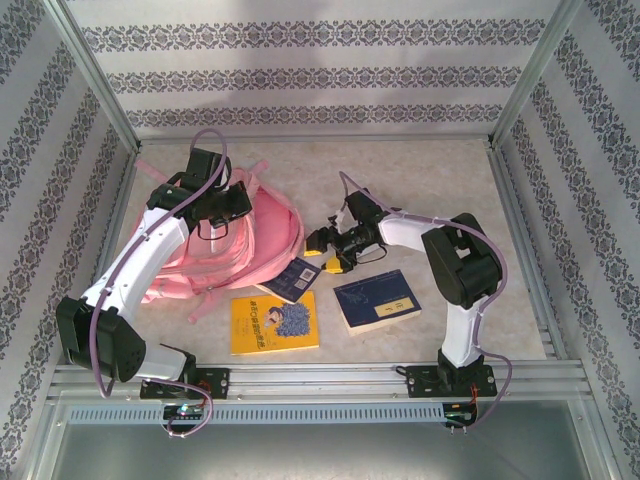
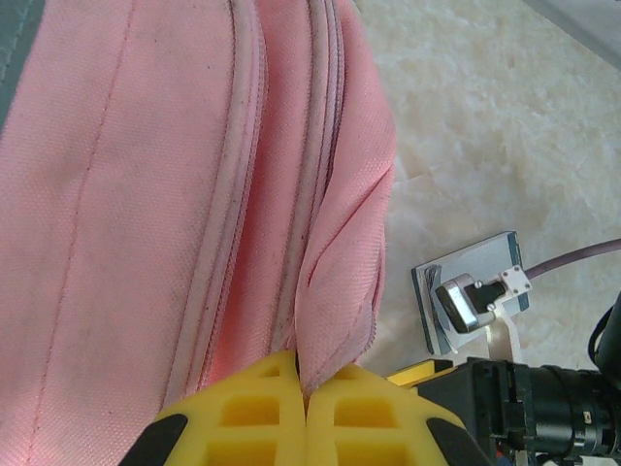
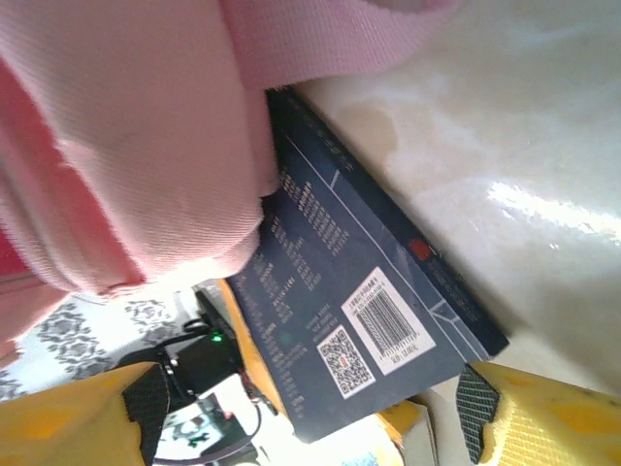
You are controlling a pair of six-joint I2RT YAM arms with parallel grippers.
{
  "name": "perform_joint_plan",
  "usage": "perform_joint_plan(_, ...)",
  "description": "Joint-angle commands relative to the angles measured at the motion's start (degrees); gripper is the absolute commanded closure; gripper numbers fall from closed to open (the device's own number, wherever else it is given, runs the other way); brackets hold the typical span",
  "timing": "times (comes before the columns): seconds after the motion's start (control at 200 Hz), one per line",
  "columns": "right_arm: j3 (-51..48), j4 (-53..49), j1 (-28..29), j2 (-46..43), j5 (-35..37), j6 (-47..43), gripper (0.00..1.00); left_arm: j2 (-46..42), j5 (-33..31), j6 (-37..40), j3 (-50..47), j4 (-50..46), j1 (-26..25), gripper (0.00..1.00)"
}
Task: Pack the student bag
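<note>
Student bag (image 1: 265, 235): slumped at the left-centre of the counter (image 1: 430, 180), its open side turned toward the books. Main risk here: soft pink cloth sagging shut or folding over the mouth, so that a book jams against fabric and not into a pocket. Likely cause: only one thin fold held up, the rest of the rim unsupported.

Left gripper (image 2: 306, 403): clamped fully together on that fold at the bag's seam edge. Could slip off if the bag gets dragged sideways by a book pushed in, since only the tip of the fold sits between the pads.

Right gripper (image 3: 310, 417): jaws wide apart, straddling the near end of the dark blue book (image 3: 359, 291), pads not seen touching it, so nothing held. Danger of closing on the overhanging pink cloth along with the cover, or of pinching one corner and letting the book swing and drop. Also some chance of nudging the yellow book (image 1: 273, 322) just beside it.

Second dark blue book (image 1: 377, 299): flat on the counter near the right arm, apart from the bag.

Hard to make out:
- Inside of the bag, and which compartment stands open, hidden by folds and by the left arm above.
- Far end of the straddled book, covered by pink fabric; cannot tell whether already within the mouth or merely under the rim.
- Contact between right pads and book edges, cut off at the frame bottom.
- Cover lettering, too small to read.
</note>
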Motion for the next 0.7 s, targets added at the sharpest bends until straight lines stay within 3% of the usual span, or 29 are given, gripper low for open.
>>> perform_joint_plan(0.0, -3.6, 10.3, -0.8, -1.1, -5.3, 7.3, 0.27, 0.2, -0.8, -1.2, -1.1, 0.7, -0.4, 1.00)
perform_joint_plan(0.055, -3.8, 10.8, -0.7, -1.0, -5.5, 7.4, 0.32, 0.3, -0.8, -1.1, -1.0, 0.5, -0.4, 1.00)
perform_joint_plan(0.12, -2.8, 4.4, -0.8, -1.6, -2.0, 2.7, 0.36, 0.2, -1.5, -1.1, -0.2, 0.1, -0.4, 1.00)
perform_joint_plan(0.2, 0.7, -10.1, -0.1, -4.4, 7.7, -8.9, 0.42, 0.2, -2.9, -0.1, 2.0, -1.3, -0.4, 1.00)
perform_joint_plan(0.355, 4.1, -25.8, 5.3, -11.2, 27.0, -23.0, 0.36, 0.2, -6.5, 1.4, 4.7, -2.7, -0.1, 1.00)
perform_joint_plan(0.57, 4.4, -28.7, 18.9, -17.0, 44.1, -30.3, 0.24, 1.6, -6.4, 1.3, 6.8, -2.2, 1.2, 1.00)
perform_joint_plan(0.695, 5.2, -26.2, 24.5, -15.6, 46.6, -31.8, 0.26, 3.3, -7.6, 1.1, 9.2, -2.9, 2.8, 1.00)
